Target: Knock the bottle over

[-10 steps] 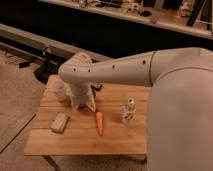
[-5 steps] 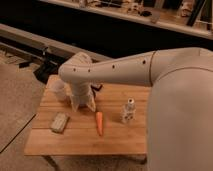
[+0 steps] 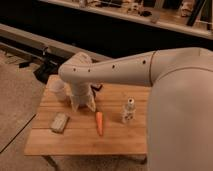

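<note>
The bottle (image 3: 128, 111) stands upright on the wooden table (image 3: 75, 142), its long axis vertical and its white cap on top. Taking the carrot (image 3: 99, 123) as the reference, the bottle is just beside it on the camera's right, clear of contact.

The gripper (image 3: 86, 100) hangs well above the table just past the carrot's far end, on the camera's left of it. The gripper is partly open. It holds nothing that can be seen.

The bottle therefore lies sideways from the gripper, across the carrot's far tip, and the two are apart. In my judgement a sideways sweep toward the bottle, striking near the cap, should tip it.
</note>
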Robot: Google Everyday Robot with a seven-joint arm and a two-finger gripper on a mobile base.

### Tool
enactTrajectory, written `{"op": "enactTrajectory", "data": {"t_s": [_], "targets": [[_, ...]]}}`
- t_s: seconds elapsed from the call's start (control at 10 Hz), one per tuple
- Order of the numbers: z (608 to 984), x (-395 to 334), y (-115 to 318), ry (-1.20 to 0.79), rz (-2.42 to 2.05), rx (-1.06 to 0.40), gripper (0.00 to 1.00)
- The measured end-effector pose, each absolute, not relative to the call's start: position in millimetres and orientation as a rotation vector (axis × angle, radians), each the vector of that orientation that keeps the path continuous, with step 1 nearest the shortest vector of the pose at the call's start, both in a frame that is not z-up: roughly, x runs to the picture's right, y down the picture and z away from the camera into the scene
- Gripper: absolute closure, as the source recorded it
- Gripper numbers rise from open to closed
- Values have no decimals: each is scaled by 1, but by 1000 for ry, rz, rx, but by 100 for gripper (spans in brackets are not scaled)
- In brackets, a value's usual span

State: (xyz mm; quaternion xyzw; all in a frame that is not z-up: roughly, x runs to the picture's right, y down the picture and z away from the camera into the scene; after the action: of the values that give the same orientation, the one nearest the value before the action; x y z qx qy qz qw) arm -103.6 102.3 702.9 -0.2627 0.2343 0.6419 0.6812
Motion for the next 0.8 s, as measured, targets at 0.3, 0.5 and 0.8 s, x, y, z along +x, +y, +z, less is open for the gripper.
{"op": "enactTrajectory", "data": {"t_s": [0.3, 0.5, 0.8], "targets": [[699, -86, 103, 543, 1439, -580, 35], [694, -73, 111, 567, 1446, -585, 35], [683, -51, 135, 622, 1479, -631, 35]]}}
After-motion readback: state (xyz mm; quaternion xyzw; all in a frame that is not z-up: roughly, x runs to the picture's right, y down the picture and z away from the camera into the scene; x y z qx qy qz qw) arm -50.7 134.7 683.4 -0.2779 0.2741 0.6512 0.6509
